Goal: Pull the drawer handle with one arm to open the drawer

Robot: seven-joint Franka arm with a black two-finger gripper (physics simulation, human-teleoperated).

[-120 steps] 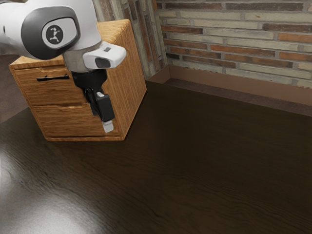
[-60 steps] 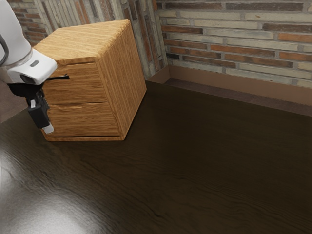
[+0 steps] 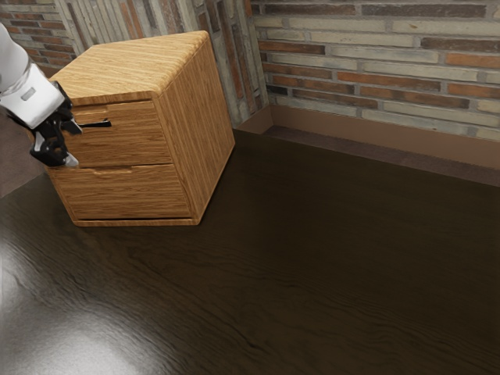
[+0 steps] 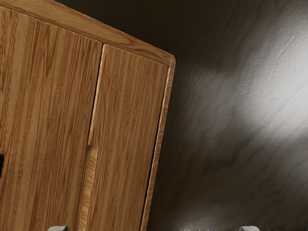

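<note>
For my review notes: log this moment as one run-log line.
phase: pre-grasp | pincer: open, beside handle, not gripping it | upper drawer: looks shut | cabinet: on dark table

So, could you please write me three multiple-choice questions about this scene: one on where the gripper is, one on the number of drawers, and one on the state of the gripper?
1. Where is the gripper relative to the cabinet?
A. Above its top
B. In front of the drawer fronts, near its edge at the exterior view's left
C. Far from it, at the exterior view's right

2. How many drawer fronts does the cabinet have?
A. One
B. Two
C. Four

3. How does the gripper stand to the black handle?
A. Open, apart from it
B. Shut on it
C. Open, with the handle between the fingers

Answers:
1 B: it hangs before the wooden fronts at that edge.
2 B: an upper drawer and a lower drawer show.
3 A: it sits below and beside the handle, and the wrist view shows its fingertips wide apart.
</note>
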